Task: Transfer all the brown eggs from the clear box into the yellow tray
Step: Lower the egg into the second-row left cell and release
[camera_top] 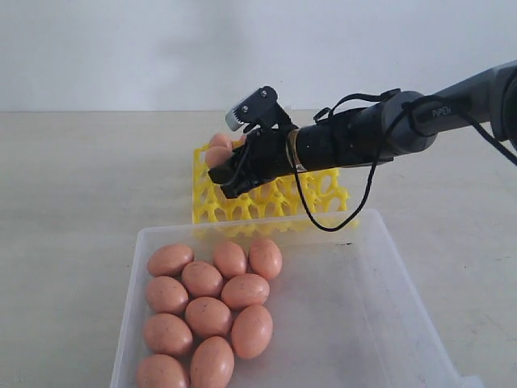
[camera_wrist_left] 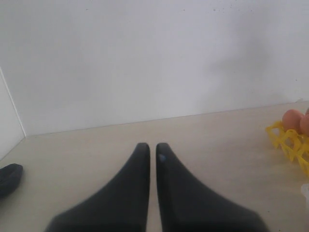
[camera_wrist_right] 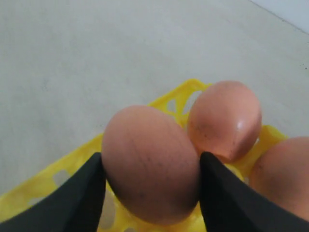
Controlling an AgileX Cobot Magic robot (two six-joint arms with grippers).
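My right gripper (camera_top: 223, 166) is shut on one of the brown eggs (camera_wrist_right: 150, 164), a black finger pressing each side of it. It holds this egg (camera_top: 216, 155) low over the left part of the yellow tray (camera_top: 323, 191). I cannot tell whether the egg touches a cup. Two more eggs (camera_wrist_right: 224, 121) (camera_wrist_right: 285, 176) sit in the tray (camera_wrist_right: 179, 96) just beyond it. Several brown eggs (camera_top: 208, 315) lie clustered in the left half of the clear box (camera_top: 380, 242). The left gripper (camera_wrist_left: 150, 145) is shut and empty over bare table, away from the tray (camera_wrist_left: 289, 140).
The right arm (camera_top: 388, 125) reaches in from the right above the tray. The right half of the clear box holds no eggs. A dark rounded object (camera_wrist_left: 7, 178) lies at the edge of the left wrist view. A white wall stands behind the table.
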